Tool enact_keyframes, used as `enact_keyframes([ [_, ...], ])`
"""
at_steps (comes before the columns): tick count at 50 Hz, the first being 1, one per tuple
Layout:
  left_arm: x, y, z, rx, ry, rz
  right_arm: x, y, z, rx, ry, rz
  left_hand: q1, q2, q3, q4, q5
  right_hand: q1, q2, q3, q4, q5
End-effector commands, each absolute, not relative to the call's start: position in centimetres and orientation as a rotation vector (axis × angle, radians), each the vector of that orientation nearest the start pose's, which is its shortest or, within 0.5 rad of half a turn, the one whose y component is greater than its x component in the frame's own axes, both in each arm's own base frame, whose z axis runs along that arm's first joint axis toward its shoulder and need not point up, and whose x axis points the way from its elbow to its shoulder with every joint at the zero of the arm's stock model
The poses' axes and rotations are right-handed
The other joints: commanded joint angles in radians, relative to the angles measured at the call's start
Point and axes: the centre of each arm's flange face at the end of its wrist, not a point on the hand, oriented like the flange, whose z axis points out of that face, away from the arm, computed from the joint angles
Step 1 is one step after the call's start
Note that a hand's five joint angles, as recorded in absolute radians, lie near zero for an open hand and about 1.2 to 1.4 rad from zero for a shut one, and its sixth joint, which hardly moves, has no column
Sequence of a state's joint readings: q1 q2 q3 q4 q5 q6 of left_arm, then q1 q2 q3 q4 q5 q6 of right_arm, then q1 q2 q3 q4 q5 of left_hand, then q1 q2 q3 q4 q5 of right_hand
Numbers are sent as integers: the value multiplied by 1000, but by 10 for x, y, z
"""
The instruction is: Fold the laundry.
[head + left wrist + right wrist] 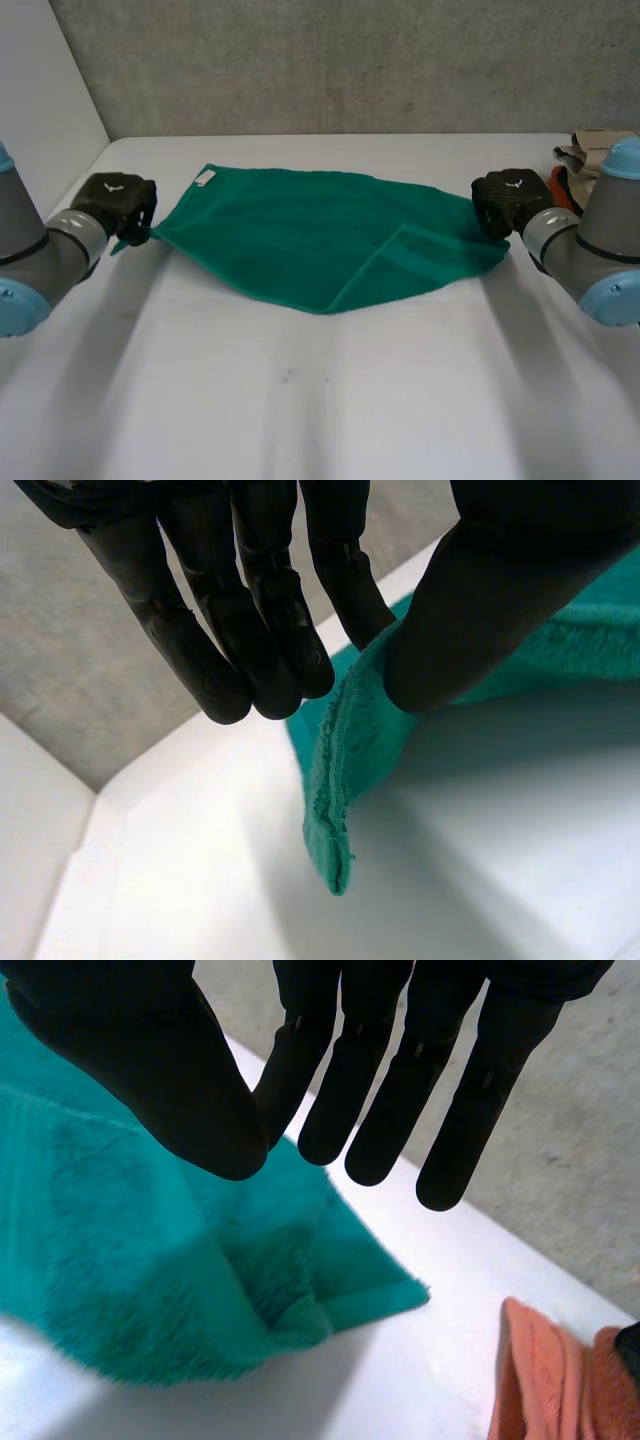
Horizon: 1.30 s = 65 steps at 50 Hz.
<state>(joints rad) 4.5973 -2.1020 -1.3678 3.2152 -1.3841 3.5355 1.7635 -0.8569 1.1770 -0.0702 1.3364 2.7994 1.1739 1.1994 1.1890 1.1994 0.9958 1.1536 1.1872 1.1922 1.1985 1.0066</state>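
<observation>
**Workpiece.** The green towel (310,235) lies spread on the white table (300,420), in the far half and roughly centred between the left and right edges. It sits as a diamond, with one corner pointing at the near edge and one at each hand. A white label (205,178) sits on its far-left corner. A fold line runs from the middle of the towel to its near corner, and the part to the right of that line is a doubled layer.

**Left hand.** The left hand (118,200) is at the towel's left corner, towards the left edge of the table. In the left wrist view the fingers (250,600) are straight and close together. The thumb (470,610) presses the towel (345,760) against the nearest finger, so the corner is pinched. The tip of the corner hangs free below the pinch, clear of the table.

**Right hand.** The right hand (510,200) is at the towel's right corner, towards the right edge of the table. In the right wrist view the fingers (385,1090) are straight and slightly apart, with the thumb (170,1080) alongside them. The towel (150,1260) lies beneath, bunched into a small ridge near its corner. The hand does not clamp it.

**Other items.** An orange cloth (540,1380) lies just beyond the towel's right corner, near the far-right corner of the table, apart from the towel. A beige cloth (590,150) lies beside it at the far edge.
</observation>
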Motion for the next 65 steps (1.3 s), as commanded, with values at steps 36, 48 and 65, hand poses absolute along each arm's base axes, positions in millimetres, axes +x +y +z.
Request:
enact_keyframes([
  [36,-193,-372,224,734,2259,-2015,331,-390,121,-1703,1813,-1672,222,197,207,197,226,-536,-569,-575,-581,-563],
  [48,-189,-374,229,716,2243,-2022,329,-396,112,-1708,1822,-1690,222,197,207,197,226,243,209,204,198,215],
  [65,-189,-368,231,718,2271,-2006,323,-395,146,-1633,1881,-1838,222,197,207,197,226,-503,-537,-542,-548,-531],
])
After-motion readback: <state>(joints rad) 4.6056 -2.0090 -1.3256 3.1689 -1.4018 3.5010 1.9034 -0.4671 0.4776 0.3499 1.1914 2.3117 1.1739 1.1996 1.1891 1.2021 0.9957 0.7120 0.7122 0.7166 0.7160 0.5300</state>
